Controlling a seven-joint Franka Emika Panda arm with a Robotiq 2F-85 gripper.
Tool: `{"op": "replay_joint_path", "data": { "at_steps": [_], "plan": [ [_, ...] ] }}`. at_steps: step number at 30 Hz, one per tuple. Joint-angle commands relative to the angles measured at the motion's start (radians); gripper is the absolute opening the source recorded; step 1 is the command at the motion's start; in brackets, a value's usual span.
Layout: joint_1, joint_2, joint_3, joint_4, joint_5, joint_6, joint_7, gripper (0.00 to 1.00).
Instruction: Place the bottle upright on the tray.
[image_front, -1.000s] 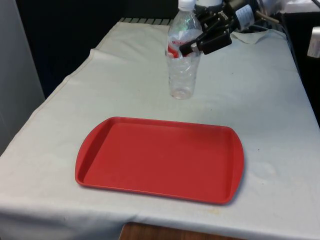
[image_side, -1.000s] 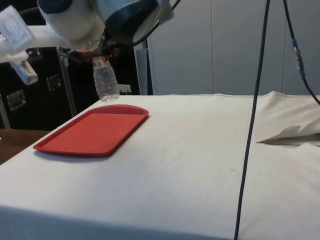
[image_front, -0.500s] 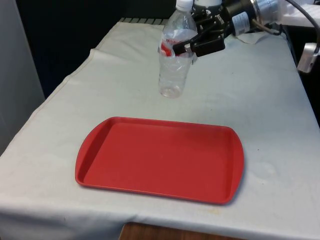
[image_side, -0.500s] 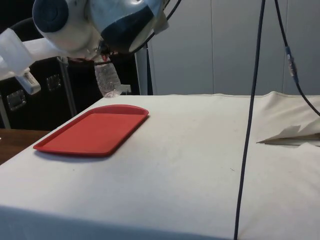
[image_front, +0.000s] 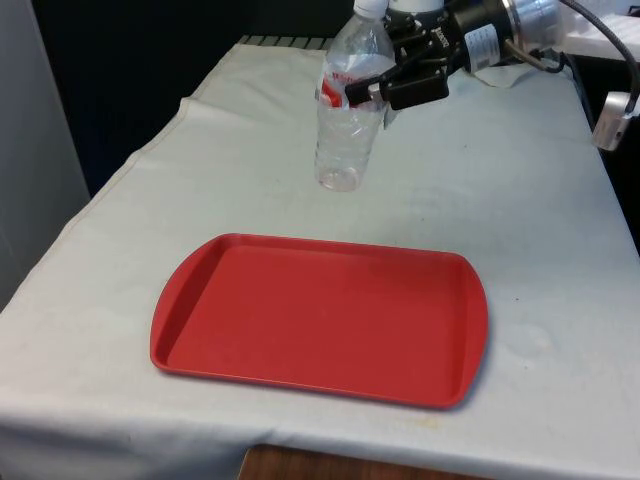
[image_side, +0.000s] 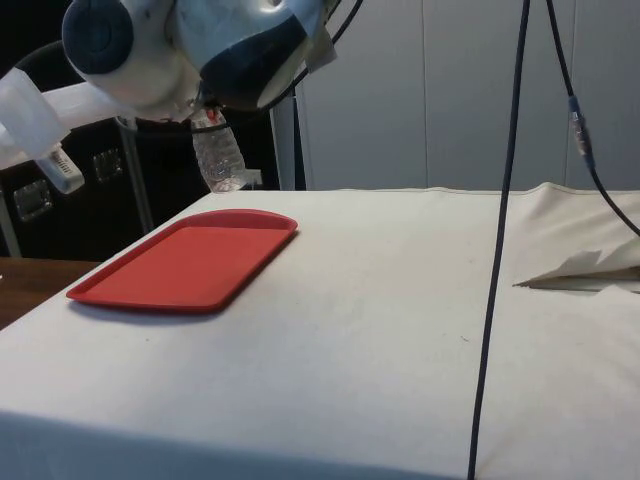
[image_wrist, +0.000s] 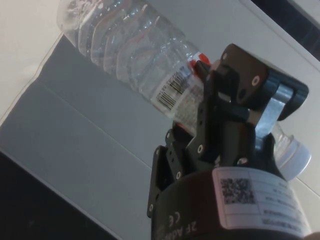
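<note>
A clear plastic bottle (image_front: 347, 110) with a red label and white cap hangs nearly upright in the air, above the cloth beyond the tray's far edge. My gripper (image_front: 372, 92) is shut on the bottle at its label, coming in from the front view's right. The red tray (image_front: 320, 316) lies flat near the table's front edge with nothing on it. In the side view the bottle (image_side: 220, 160) hangs above the tray's (image_side: 185, 262) far end, partly behind the arm. The wrist view shows the bottle (image_wrist: 135, 60) clamped between the black fingers (image_wrist: 220, 100).
A black cable (image_side: 500, 240) hangs down across the side view. Crumpled white cloth (image_side: 585, 265) lies at the side view's right. The table's edges drop off at the front view's left and right.
The gripper has carried the bottle towards the front view's left and slightly higher. The bottle leans a little more than before.
</note>
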Motion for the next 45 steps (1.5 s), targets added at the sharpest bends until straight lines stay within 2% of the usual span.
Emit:
{"op": "replay_joint_path", "data": {
  "at_steps": [1,2,7,8,9,16,17,18,25,29,32,33,34,38,40,41,45],
  "plan": [
    [0.001,0.001,0.002,0.0,0.0,-0.007,0.007,0.34],
    [0.006,0.009,0.003,0.008,-0.002,-0.018,0.025,0.34],
    [0.008,0.019,0.009,0.018,-0.01,-0.045,0.064,0.34],
    [0.003,0.012,0.012,0.008,-0.008,-0.037,0.055,0.34],
    [0.01,0.025,0.011,0.024,-0.012,-0.056,0.079,0.34],
    [0.015,0.044,0.024,0.04,-0.021,-0.101,0.137,0.34],
    [0.011,0.041,0.026,0.035,-0.019,-0.097,0.13,0.34],
    [0.014,0.044,0.025,0.04,-0.021,-0.102,0.139,0.34],
    [0.011,0.042,0.028,0.036,-0.02,-0.106,0.143,0.34],
    [0.006,0.043,0.031,0.037,-0.014,-0.089,0.192,0.34],
    [0.005,0.042,0.031,0.037,-0.013,-0.083,0.214,0.34],
    [0.01,0.043,0.028,0.036,-0.019,-0.097,0.204,0.34],
    [0.005,0.042,0.031,0.037,-0.012,-0.081,0.222,0.34],
    [0.004,0.046,0.031,0.035,-0.012,-0.071,0.256,0.34],
    [0.004,0.045,0.031,0.032,-0.013,-0.072,0.261,0.34],
    [0.008,0.047,0.028,0.033,-0.017,-0.082,0.256,0.34],
    [0.005,0.048,0.031,0.031,-0.012,-0.075,0.262,0.34]
  ]
}}
